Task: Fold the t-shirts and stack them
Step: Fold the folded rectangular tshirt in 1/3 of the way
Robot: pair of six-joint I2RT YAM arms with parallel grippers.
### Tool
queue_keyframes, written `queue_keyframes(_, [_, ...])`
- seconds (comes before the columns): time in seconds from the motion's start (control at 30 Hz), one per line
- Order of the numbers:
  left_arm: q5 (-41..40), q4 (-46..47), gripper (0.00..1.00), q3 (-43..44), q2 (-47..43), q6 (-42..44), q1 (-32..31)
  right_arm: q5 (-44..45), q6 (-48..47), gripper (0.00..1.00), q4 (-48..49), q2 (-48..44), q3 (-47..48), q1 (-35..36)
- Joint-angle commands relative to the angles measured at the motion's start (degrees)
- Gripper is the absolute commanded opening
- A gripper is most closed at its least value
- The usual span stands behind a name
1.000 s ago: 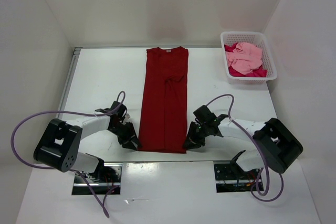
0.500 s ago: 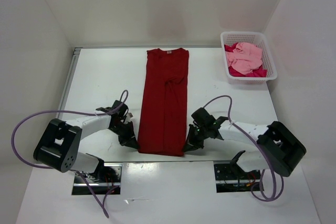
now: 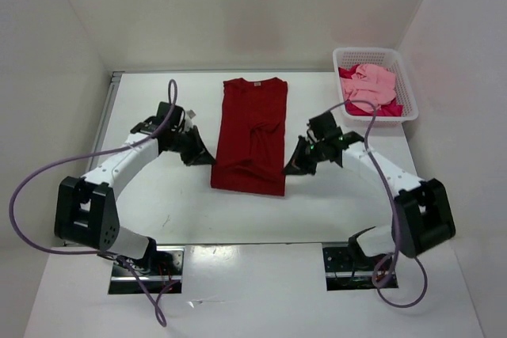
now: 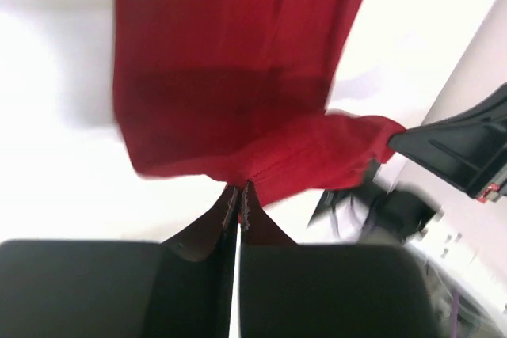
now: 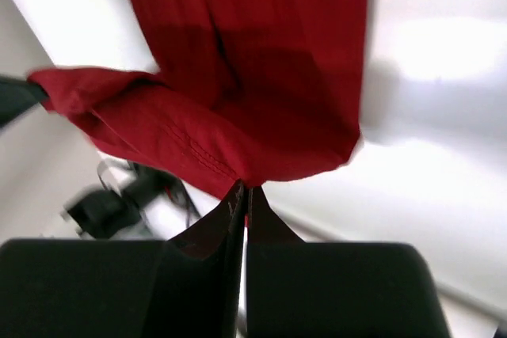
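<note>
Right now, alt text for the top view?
The left claw and right claw are each shut on a near corner of the red shirt, holding that hem raised. A basket at far right holds a pink shirt and a magenta shirt.

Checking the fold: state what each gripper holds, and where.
Both hold the red shirt: left gripper and right gripper each pinch a bottom corner.

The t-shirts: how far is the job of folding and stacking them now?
Done: the dark red shirt lies as a narrow strip, sides folded in. In hand: the left tool and right tool are shut on its near hem, lifted partway toward the collar. Left: the pink shirt and the magenta shirt lie crumpled in the basket; no stack exists yet.
</note>
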Motion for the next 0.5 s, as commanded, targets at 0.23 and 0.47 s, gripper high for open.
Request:
queue_keyframes(0.23, [-10.21, 16.66, 0.00, 16.67, 17.42, -7.27, 1.52, 4.07, -13.04, 0.00, 5.29, 23.71, 25.08, -10.32])
queue_keyframes(0.47, [-12.67, 17.36, 0.02, 23.89, 28.66, -6.23, 2.14, 4.86, -14.90, 0.00, 7.04, 35.58, 34.49, -13.22])
